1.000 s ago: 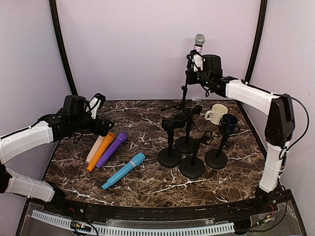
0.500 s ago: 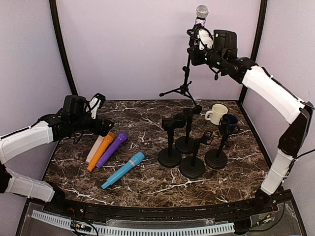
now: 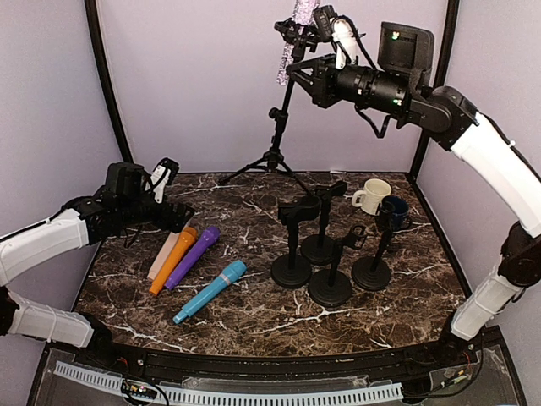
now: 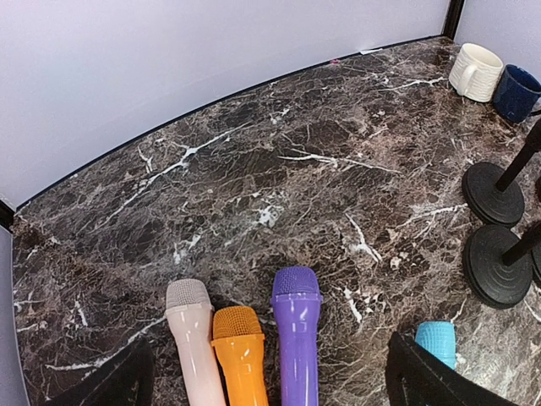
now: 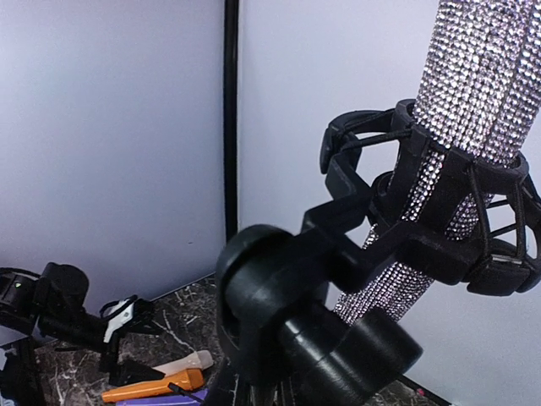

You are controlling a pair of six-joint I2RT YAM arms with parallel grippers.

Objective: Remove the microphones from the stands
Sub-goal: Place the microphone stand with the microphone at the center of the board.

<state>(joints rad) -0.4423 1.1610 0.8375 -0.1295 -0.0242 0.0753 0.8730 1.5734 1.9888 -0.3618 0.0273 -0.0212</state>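
A glittery silver microphone (image 3: pixel 292 42) sits in the black clip (image 3: pixel 297 34) of a tripod stand (image 3: pixel 275 144); its head is cut off by the top edge. My right gripper (image 3: pixel 311 72) is shut on the stand's top joint and holds the whole stand tilted, high in front of the back wall, its feet off the table. In the right wrist view the microphone (image 5: pixel 478 93) is still clamped in the clip (image 5: pixel 439 220); my own fingers are hidden there. My left gripper (image 3: pixel 176 216) (image 4: pixel 270 381) is open and empty, low over the loose microphones.
Pink (image 4: pixel 193 330), orange (image 4: pixel 241 351), purple (image 4: pixel 296 334) and blue (image 3: pixel 211 292) microphones lie at the left of the marble table (image 3: pixel 254 321). Several black round-base stands (image 3: pixel 330 283) stand mid-right. A cream mug (image 3: pixel 372 194) and a dark blue mug (image 3: pixel 393 211) are behind them.
My right arm has risen and swung left, lifting the tripod stand with the microphone off the table and tilting it. The left arm has not moved.
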